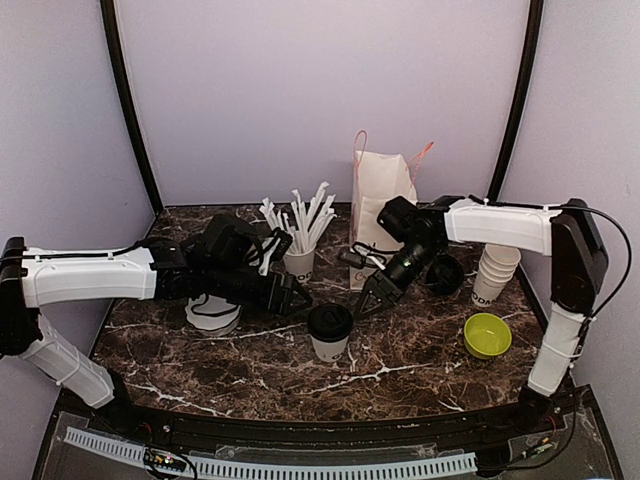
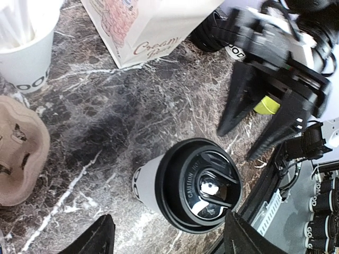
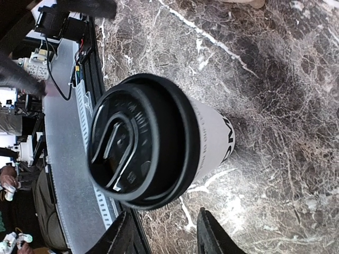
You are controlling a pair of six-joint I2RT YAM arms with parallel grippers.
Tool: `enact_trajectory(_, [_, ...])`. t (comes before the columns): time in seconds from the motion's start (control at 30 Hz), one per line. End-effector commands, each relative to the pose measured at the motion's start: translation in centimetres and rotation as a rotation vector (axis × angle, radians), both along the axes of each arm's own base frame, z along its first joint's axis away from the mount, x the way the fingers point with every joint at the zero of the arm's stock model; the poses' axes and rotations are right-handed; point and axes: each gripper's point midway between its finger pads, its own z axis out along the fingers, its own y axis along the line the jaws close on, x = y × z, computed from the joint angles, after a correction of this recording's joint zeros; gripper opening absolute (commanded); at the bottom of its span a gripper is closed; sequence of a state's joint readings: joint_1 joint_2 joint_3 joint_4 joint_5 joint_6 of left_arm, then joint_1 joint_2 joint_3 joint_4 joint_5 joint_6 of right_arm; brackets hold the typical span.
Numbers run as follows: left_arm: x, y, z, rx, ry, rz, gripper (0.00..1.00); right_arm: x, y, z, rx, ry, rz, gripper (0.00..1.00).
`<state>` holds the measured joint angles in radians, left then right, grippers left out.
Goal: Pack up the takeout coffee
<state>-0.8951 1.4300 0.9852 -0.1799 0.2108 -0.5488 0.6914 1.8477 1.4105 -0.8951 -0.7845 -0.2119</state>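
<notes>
One takeout coffee [image 1: 329, 330] [image 2: 198, 185] [image 3: 143, 143], a white cup with a black lid, stands upright near the table's front middle. My left gripper [image 1: 298, 298] [image 2: 169, 241] hovers just left of it, jaws wide apart with nothing between them. From the right, my right gripper [image 1: 365, 305] [image 3: 167, 235] [image 2: 237, 144] points down at the same cup, also open and empty. Neither gripper touches the cup. A stack of black lids [image 1: 445, 274] stands behind the right gripper, partly hidden by the arm.
A white paper bag [image 1: 382, 185] [image 2: 143, 26] stands at the back. A cup of wrapped straws [image 1: 299, 262] [image 2: 26, 58] is left of it. A cardboard carrier [image 1: 213, 315] [image 2: 16, 148] lies under the left arm. Stacked lidless cups [image 1: 495, 270] and a green bowl [image 1: 487, 335] are right.
</notes>
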Motion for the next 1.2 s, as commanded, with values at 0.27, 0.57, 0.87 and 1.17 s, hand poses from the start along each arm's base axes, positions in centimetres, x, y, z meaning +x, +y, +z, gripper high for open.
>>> enact_trajectory(0.27, [2.6,-2.1,1.9,-0.007,-0.121,-0.075,0.88,-3.7,-0.8,0.5,0.044,-0.006,0.07,0.49])
enact_trajectory(0.57, [3.7,-4.1,-0.4,0.026,-0.094,-0.115,0.86,-2.1,0.7,-0.7,0.013,0.016,0.085,0.41])
enact_trajectory(0.87, [2.2,-3.5,-1.1,-0.023,-0.033,-0.103,0.77,1.7,0.3,-1.3,-0.025,-0.046,-0.02,0.38])
enact_trajectory(1.17, [1.3,-2.2,-0.1,-0.035,-0.017,-0.078,0.73,3.0,0.4,-0.8,-0.024,-0.069,-0.05,0.37])
